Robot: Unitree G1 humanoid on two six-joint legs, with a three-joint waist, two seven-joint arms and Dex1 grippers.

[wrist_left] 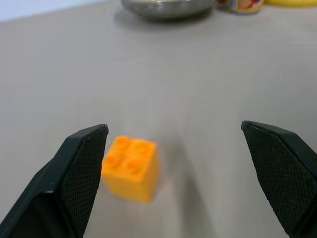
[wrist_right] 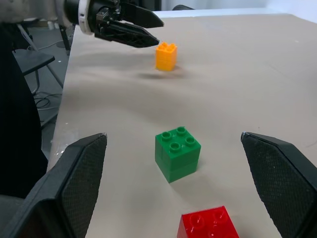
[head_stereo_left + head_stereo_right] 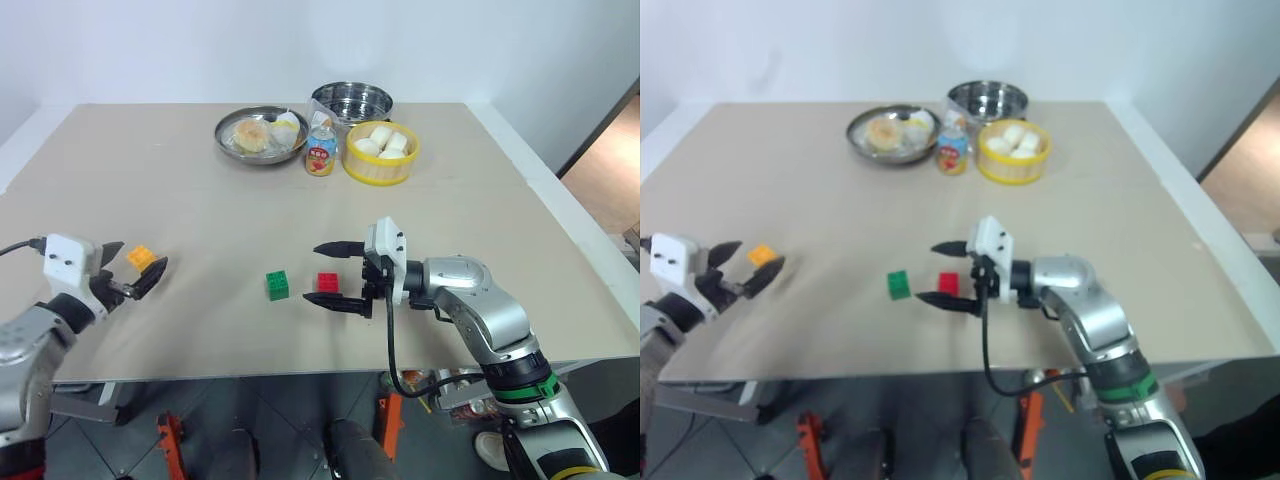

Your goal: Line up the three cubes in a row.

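Green cube (image 3: pixel 278 285) and red cube (image 3: pixel 328 284) sat side by side mid-table, with the right gripper (image 3: pixel 336 274) spread wide around the red one. The orange cube (image 3: pixel 141 257) was way off left, lying between the left gripper's (image 3: pixel 134 270) spread fingers, not pinched. Looked like the fetch step; next it'd need to close on the orange and carry it over beside the green.

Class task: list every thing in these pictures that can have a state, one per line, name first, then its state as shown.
yellow-orange cube: on the table, far off to the left, not in line
green cube: upright, free, close beside the red one
red cube: upright, between open jaws, not gripped
left gripper: jaws open, at the yellow-orange cube
right gripper: jaws open
bottle: upright
yellow basket: holds white buns
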